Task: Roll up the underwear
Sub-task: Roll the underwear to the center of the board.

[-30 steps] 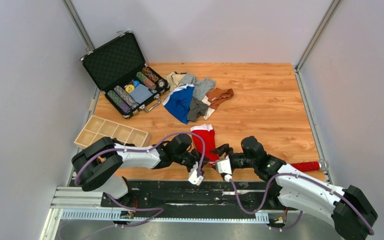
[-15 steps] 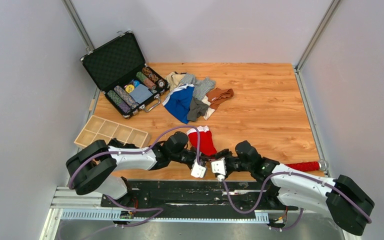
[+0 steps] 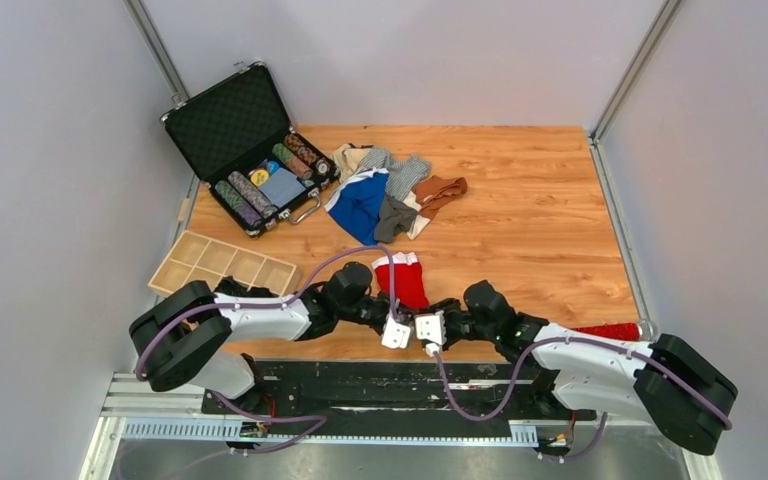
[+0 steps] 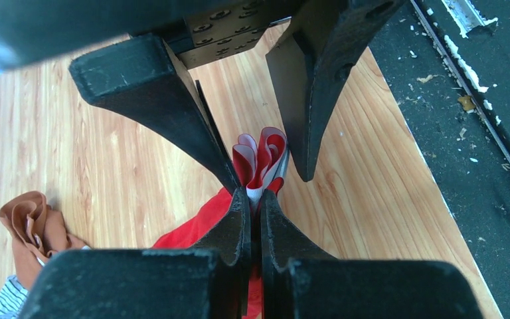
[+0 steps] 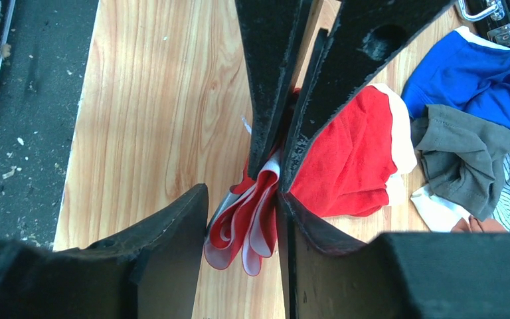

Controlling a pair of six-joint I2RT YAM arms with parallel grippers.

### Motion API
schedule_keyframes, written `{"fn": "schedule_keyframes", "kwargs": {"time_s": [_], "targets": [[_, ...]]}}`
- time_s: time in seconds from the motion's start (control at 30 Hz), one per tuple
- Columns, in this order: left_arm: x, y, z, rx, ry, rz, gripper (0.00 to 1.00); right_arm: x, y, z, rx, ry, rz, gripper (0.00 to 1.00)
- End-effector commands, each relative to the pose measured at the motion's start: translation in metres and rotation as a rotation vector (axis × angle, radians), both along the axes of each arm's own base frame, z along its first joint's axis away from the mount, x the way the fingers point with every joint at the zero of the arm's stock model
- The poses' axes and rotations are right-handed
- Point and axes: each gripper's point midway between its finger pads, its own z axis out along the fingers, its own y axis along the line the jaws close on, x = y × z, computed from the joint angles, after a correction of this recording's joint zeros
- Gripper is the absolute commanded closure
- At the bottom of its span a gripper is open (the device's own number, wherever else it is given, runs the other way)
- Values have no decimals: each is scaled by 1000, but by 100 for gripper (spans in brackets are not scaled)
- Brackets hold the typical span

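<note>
Since a second ago the right arm has slid left toward the other one, its jaws have narrowed, and the red underwear (image 3: 403,283) is bunched up shorter. It sits low centre on the desk (image 3: 530,200), red with a white band, its near end gathered into looped red-and-white folds (image 5: 246,229). The left gripper (image 4: 253,203) is pinched tight on those folds. The right gripper (image 5: 242,193) straddles them with jaws partway apart, and I can't tell if it's actually squeezing. The desk is light wood with grey walls (image 3: 50,150) around it. A pile of other underwear (image 3: 390,190) lies upper centre. From above, both gripper tips and the folds are buried under the wrists, and the right arm covers part of the red stick (image 3: 608,331).
</note>
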Motion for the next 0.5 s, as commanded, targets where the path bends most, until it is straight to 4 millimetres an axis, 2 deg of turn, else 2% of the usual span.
{"fn": "schedule_keyframes", "kwargs": {"time_s": [0.0, 0.13, 0.17, 0.27, 0.33, 0.4, 0.43, 0.47], "targets": [[3, -4, 24, -83, -6, 12, 100, 12, 17, 24, 83, -29, -23, 57], [3, -2, 26, -89, 2, 21, 100, 14, 19, 21, 90, -34, -28, 60], [3, -2, 26, -89, 5, 22, 100, 15, 19, 22, 91, -37, -30, 65], [4, 2, 27, -93, 15, 36, 100, 18, 20, 22, 89, -40, -39, 87], [5, 4, 28, -96, 16, 55, 100, 18, 20, 20, 82, -28, -43, 92], [6, 8, 27, -87, 16, 74, 92, 16, 20, 18, 67, -1, -36, 94], [10, 11, 25, -76, 6, 97, 76, 16, 22, 20, 61, 18, -37, 95], [12, 14, 25, -68, 1, 113, 67, 15, 23, 22, 53, 38, -39, 95]]}}
